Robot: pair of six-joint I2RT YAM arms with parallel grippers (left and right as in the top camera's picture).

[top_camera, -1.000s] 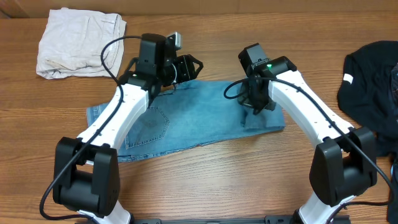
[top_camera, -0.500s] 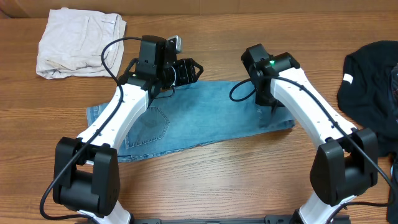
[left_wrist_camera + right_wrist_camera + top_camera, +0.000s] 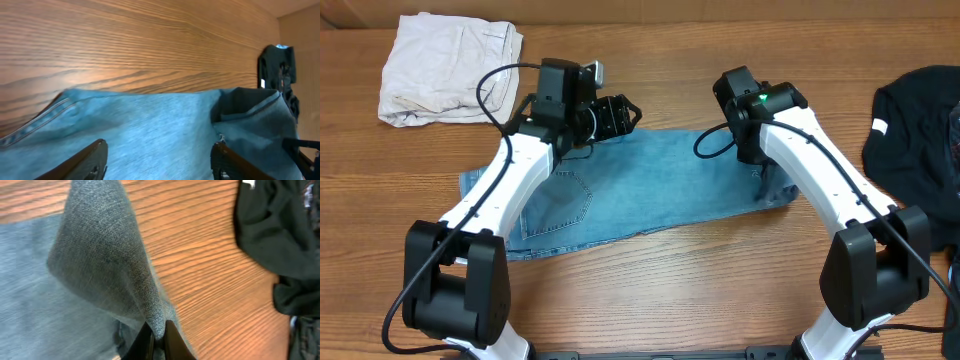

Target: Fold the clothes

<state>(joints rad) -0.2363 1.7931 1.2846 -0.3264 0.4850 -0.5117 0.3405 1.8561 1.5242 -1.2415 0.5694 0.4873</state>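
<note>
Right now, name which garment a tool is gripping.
The light-blue jeans: the right tool pinches a raised fold. The off-white garment and black garment lie untouched.

Lt-blue jeans [image 3: 650, 185] lie folded flat, back pocket up, one end's corner pulled up. Off-white garment [image 3: 445, 65] sits crumpled past jeans' pocket end. Black garment [image 3: 920, 120] w/ white tag lies past the lifted end.

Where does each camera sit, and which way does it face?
Overhead: above the wooden table, facing down at light-blue denim jeans; both arms show.
Left wrist: facing across the jeans toward the right arm; open left end effector shows.
Right wrist: facing down; right end effector pinches denim.
Shared: both wrist views show the lifted corner.
</note>
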